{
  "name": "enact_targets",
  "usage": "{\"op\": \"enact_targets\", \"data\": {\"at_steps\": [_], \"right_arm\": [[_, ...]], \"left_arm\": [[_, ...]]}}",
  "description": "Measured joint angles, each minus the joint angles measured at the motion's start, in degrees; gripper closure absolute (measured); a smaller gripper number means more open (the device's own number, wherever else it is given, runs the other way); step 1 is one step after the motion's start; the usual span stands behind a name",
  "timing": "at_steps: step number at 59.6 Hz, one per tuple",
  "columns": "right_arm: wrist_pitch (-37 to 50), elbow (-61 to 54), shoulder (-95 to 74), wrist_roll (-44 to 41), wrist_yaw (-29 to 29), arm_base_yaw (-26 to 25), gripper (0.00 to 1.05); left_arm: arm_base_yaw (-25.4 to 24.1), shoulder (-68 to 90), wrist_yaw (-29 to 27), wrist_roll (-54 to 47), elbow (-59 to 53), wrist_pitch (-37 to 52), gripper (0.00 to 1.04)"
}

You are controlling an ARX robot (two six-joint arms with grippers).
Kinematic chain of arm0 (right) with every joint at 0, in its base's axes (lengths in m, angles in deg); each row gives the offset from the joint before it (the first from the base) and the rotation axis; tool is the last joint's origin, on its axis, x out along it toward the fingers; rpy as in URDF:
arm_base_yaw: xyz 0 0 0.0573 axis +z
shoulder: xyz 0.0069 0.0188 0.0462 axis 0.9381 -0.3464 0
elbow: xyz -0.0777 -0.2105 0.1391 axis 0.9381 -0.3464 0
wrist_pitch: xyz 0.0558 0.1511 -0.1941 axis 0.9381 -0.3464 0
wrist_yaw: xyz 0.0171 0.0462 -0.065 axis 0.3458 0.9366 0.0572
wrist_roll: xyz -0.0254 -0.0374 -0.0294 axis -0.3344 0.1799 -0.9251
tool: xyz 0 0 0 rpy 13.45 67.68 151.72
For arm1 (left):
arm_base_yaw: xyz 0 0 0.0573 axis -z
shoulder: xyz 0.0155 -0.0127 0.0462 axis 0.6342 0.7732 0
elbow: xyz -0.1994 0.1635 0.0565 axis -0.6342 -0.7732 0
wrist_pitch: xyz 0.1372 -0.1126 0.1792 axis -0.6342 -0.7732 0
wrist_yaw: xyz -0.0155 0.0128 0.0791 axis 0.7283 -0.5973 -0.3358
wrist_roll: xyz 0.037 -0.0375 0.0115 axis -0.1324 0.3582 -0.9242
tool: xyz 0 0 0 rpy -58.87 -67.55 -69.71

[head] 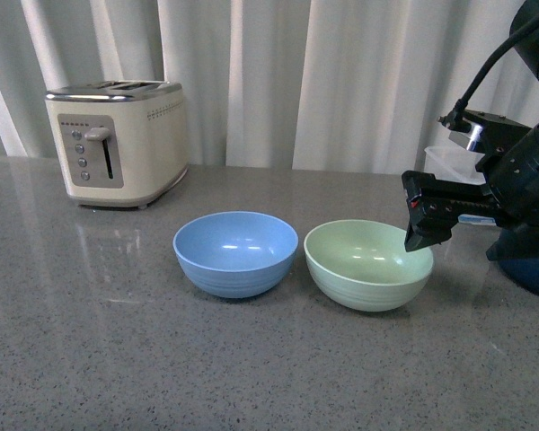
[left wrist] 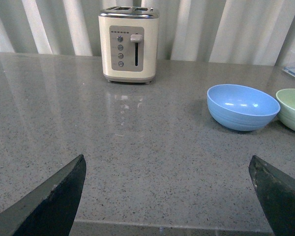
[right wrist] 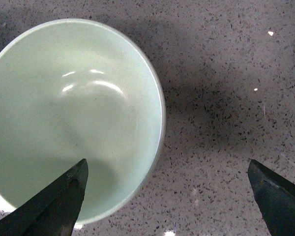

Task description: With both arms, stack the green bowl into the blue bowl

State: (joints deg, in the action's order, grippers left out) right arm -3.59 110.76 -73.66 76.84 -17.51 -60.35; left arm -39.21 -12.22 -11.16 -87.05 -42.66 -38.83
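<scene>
Right wrist view: your right gripper (right wrist: 167, 164), jaws apart, hovers astride the rim of the green bowl (right wrist: 64, 113); the blue bowl (head: 235, 254) is out of view.

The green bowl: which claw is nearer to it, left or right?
Right. The right claw is open over the rim of the green bowl; the left claw, open too, is far away, with the blue bowl between.

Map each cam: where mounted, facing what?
Front: on body, facing forward at toaster, blue bowl, green bowl; right gripper shows.
Left wrist: on left arm, looking across counter at toaster, both bowls; left gripper open.
Right wrist: on right arm, looking down into green bowl; open fingers show.
Shared: all three see green bowl.
</scene>
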Motion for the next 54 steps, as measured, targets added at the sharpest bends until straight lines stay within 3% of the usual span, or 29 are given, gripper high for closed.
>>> {"op": "enact_targets", "data": {"at_steps": [54], "right_arm": [[1.6, 7.2, -10.4, -2.4, 1.8, 0.7, 0.1]], "left_arm": [[0.0, 0.0, 0.0, 0.0, 0.0, 0.0, 0.07]]}}
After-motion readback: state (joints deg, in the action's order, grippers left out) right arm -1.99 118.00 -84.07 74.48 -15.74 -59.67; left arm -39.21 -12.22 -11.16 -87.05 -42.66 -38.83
